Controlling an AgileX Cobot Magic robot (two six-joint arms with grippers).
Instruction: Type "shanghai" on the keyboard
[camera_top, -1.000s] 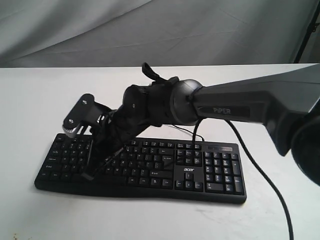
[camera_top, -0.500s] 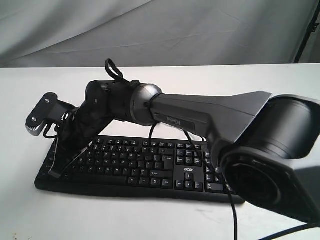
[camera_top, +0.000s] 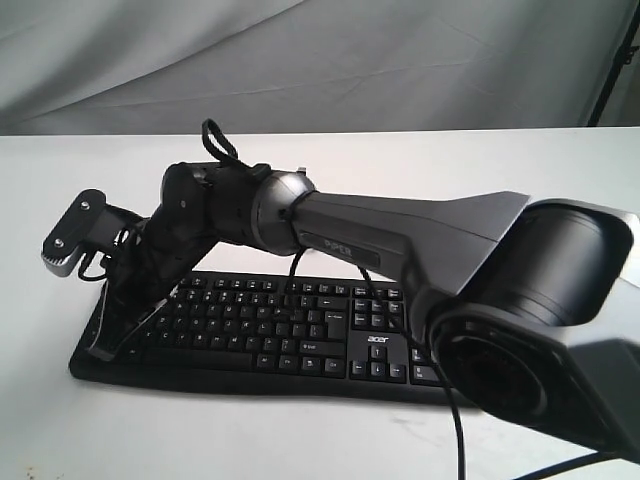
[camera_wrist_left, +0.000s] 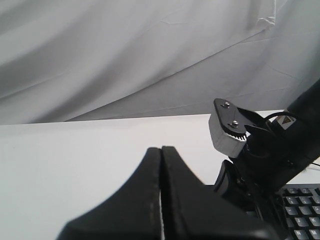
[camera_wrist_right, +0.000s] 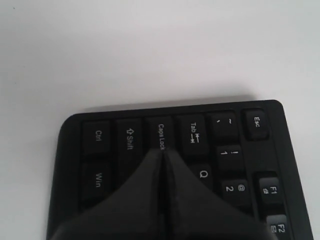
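The black keyboard (camera_top: 300, 330) with white legends lies across the white table. My right arm reaches over it to its left end. The right gripper (camera_top: 104, 350) is shut and empty, pointing down at the leftmost key columns. In the right wrist view the right gripper (camera_wrist_right: 162, 150) has its tip at the Caps Lock key (camera_wrist_right: 161, 131) of the keyboard (camera_wrist_right: 97, 136); the keys under the fingers are hidden, and contact cannot be told. The left gripper (camera_wrist_left: 161, 149) is shut and empty, held above the table left of the keyboard (camera_wrist_left: 301, 212). It does not show in the exterior view.
The right arm's grey wrist camera mount (camera_top: 66, 238) (camera_wrist_left: 227, 131) juts out left of the keyboard. A thin black cable (camera_top: 456, 432) trails off the front right. A grey cloth backdrop (camera_top: 320, 60) hangs behind the white table (camera_top: 60, 190).
My right arm has swung left along the keyboard, from the middle-left keys to its left end, and the shut tip now sits over the leftmost columns.
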